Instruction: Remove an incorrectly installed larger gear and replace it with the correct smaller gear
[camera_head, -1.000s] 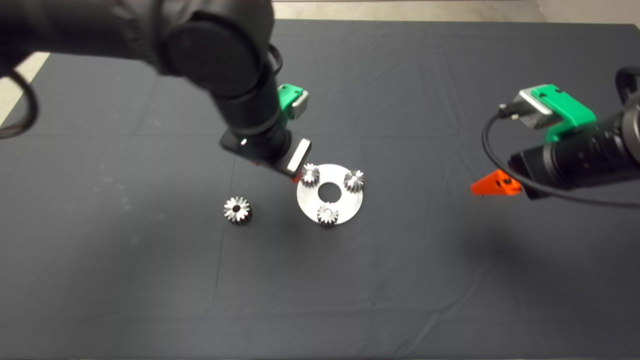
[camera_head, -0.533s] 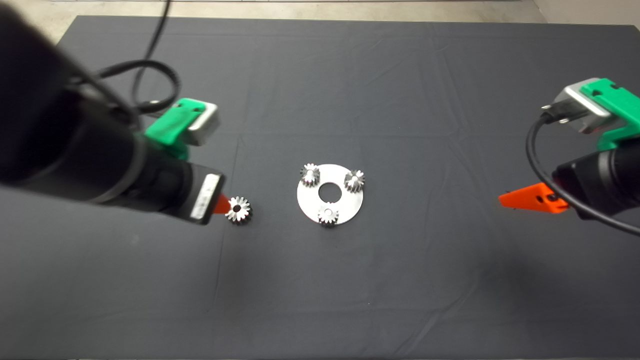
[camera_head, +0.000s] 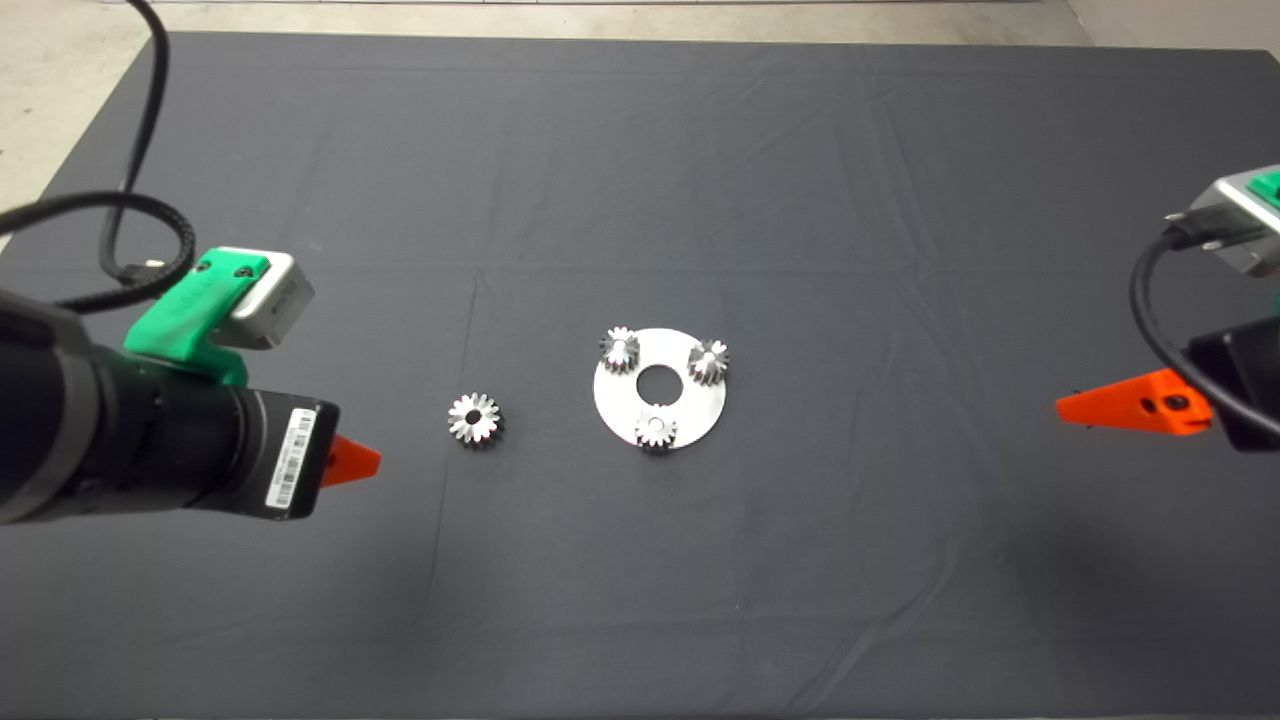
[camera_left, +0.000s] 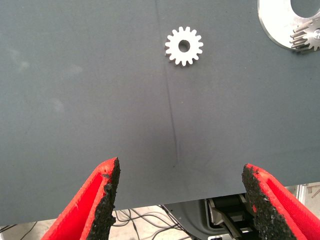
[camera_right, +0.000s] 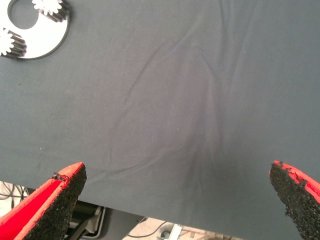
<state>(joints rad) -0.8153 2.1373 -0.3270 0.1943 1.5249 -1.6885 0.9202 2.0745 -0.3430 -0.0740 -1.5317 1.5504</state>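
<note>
The larger gear (camera_head: 474, 419) lies flat on the mat by itself, left of a round silver plate (camera_head: 690, 405); the left wrist view shows this gear (camera_left: 184, 46) too, well ahead of the fingers. Three small gears stand on the plate; the smaller gear (camera_head: 620, 350) is the one at its far-left rim. My left gripper (camera_head: 352, 461) hovers open and empty to the left of the larger gear, apart from it. Far to the right of the plate, my right gripper (camera_head: 1100, 408) is open and empty as well.
Two more small gears (camera_head: 708, 361) (camera_head: 656, 430) stand on the plate around its centre hole. Black cables loop behind both arms. The mat's near edge, with floor and cables beyond, shows in both wrist views.
My left arm has pulled back from the plate's far-left small gear, past the larger gear, to the left side. The right arm has drawn further right. No gear has moved.
</note>
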